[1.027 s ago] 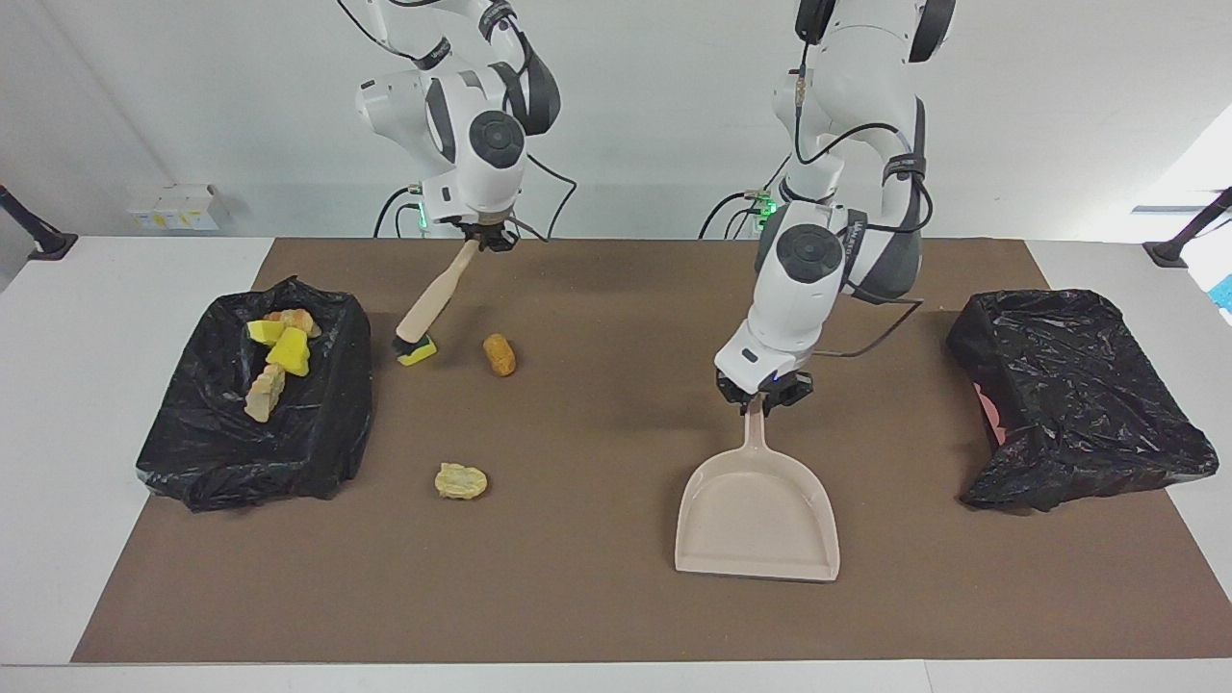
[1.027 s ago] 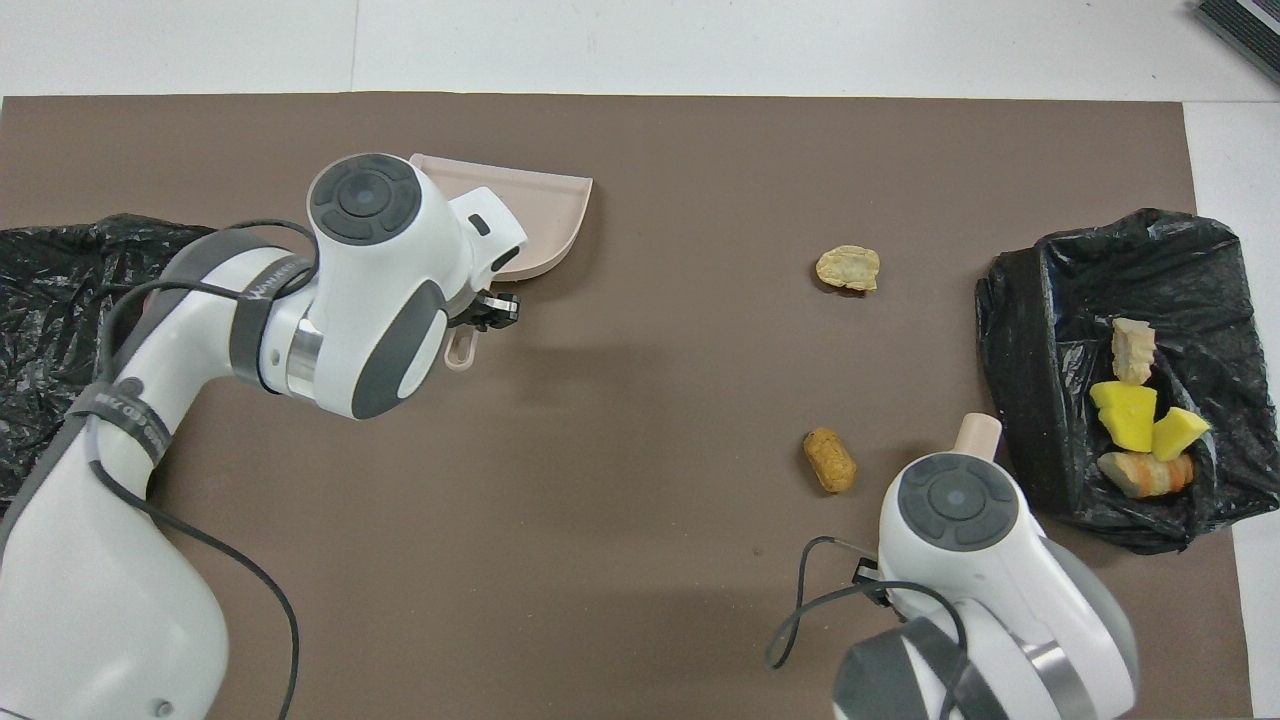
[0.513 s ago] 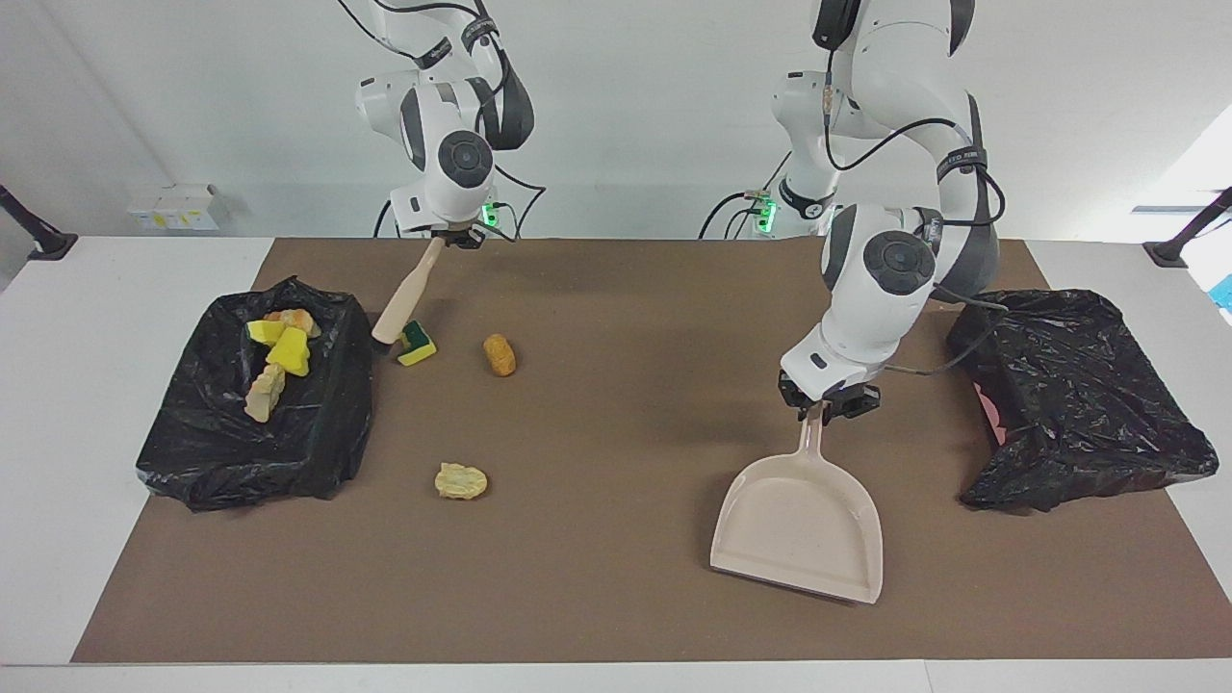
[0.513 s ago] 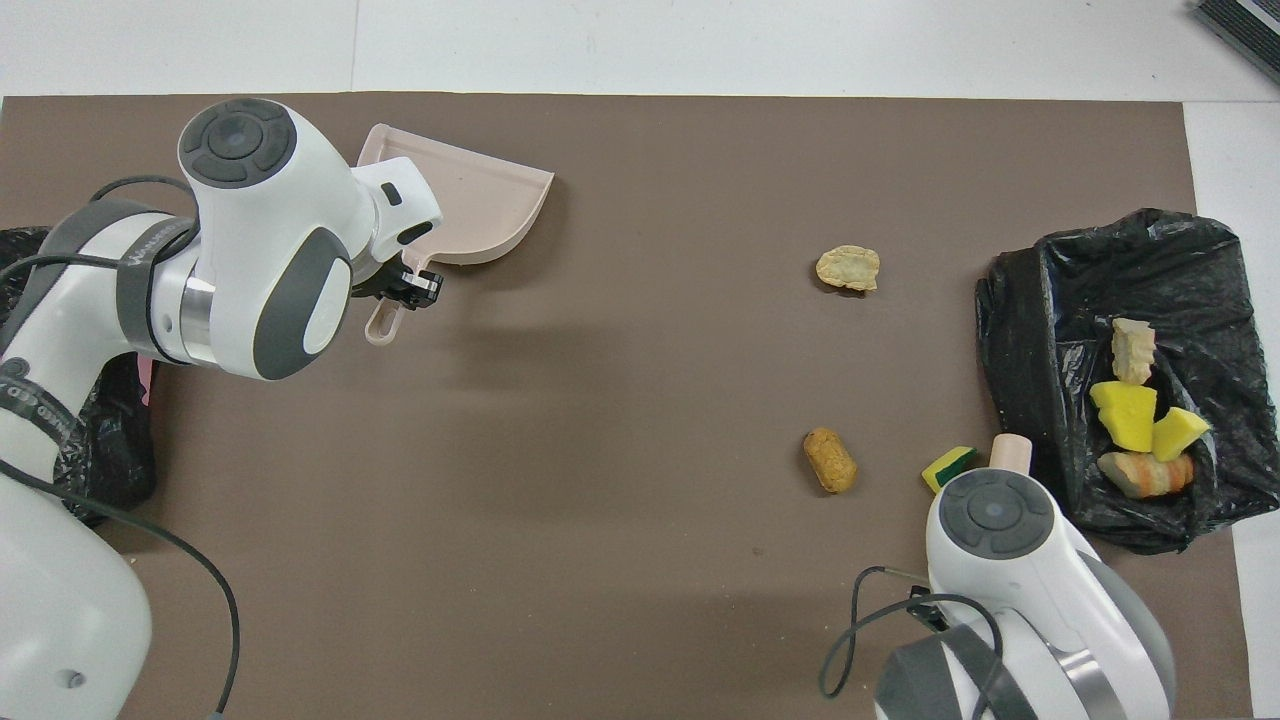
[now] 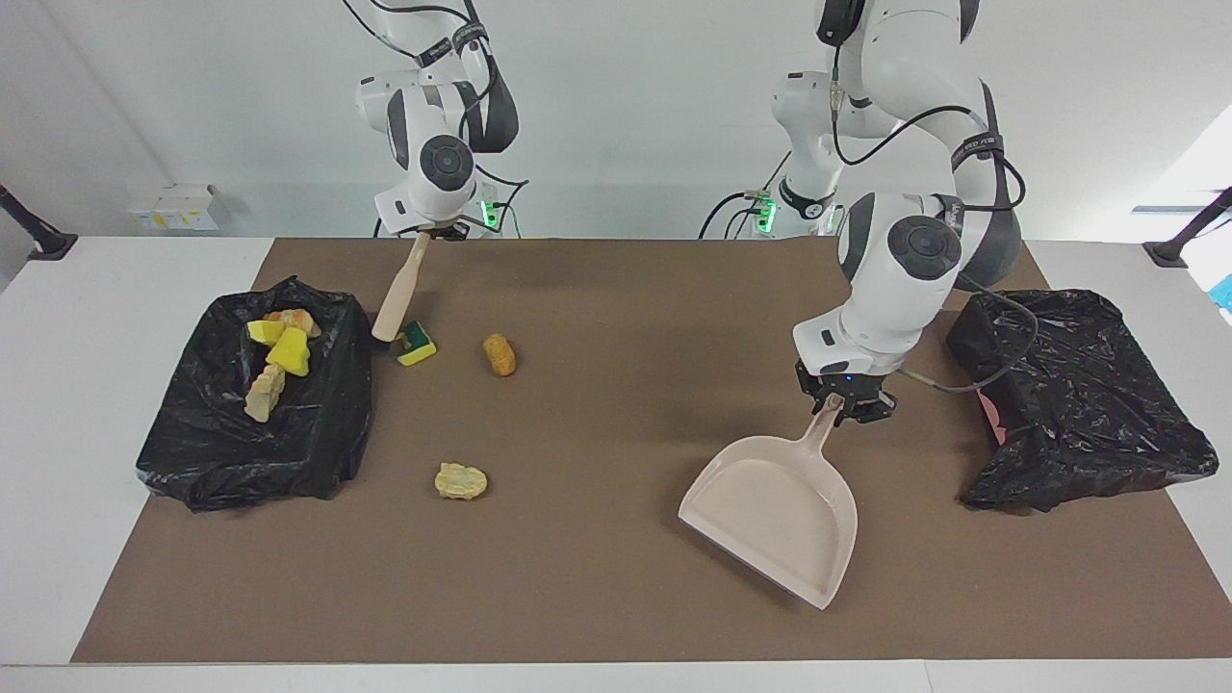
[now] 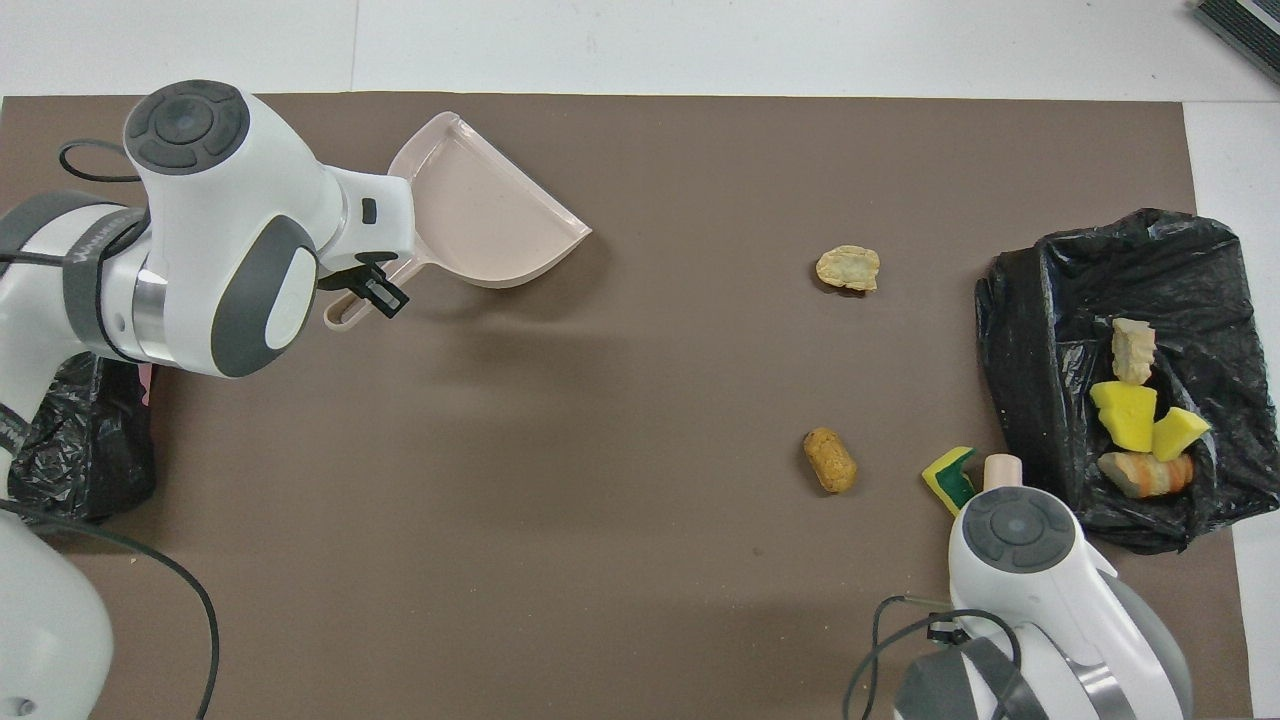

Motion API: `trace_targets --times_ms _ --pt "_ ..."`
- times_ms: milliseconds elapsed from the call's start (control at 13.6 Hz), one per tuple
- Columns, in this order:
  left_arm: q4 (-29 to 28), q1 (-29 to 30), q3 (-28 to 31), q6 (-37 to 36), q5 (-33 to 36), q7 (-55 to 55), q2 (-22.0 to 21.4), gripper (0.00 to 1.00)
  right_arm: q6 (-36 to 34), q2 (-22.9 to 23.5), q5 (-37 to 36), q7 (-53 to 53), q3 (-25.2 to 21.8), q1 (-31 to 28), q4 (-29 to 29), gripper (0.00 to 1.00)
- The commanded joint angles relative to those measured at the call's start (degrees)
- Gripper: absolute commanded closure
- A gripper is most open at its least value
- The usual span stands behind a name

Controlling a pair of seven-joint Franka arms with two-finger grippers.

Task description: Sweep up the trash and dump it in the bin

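Note:
My left gripper (image 5: 845,405) is shut on the handle of a pink dustpan (image 5: 775,515), held low over the mat with its mouth turned toward the right arm's end; the pan also shows in the overhead view (image 6: 490,215). My right gripper (image 5: 429,232) is shut on a wooden stick (image 5: 399,289), whose bare end is by a yellow-green sponge (image 5: 417,345). A golden-brown lump (image 5: 499,354) lies beside the sponge. A tan lump (image 5: 461,481) lies farther from the robots. Several trash pieces (image 5: 289,351) lie in a black-bagged bin (image 5: 318,423).
A second black-bagged bin (image 5: 1078,395) stands at the left arm's end, beside the dustpan. The brown mat (image 5: 597,577) covers the table's middle. The first bin stands at the right arm's end (image 6: 1030,330), right beside the stick.
My left gripper has carried the dustpan toward the left arm's end and turned its mouth toward the right arm's end. My right gripper has drawn the stick toward the bin, uncovering the sponge.

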Motion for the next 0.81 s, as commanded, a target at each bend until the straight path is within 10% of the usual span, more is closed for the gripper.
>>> trace_targets --times_ms 0,367,733 --pt "-0.94 0.60 -0.37 -4.83 1.31 11.93 -2.25 1.00 2.41 -1.56 4.08 -3.30 0.59 -0.94 -1.03 1.00" --pt "-1.99 -0.97 -0.63 -2.84 6.06 28.55 -2.52 1.00 9.46 2.64 15.00 0.30 0.86 4.14 3.25 1.00" --pt "-18.67 -6.42 -0.80 4.80 7.82 28.85 -11.64 1.00 12.52 12.30 19.74 -0.49 0.86 9.86 12.49 1.00"
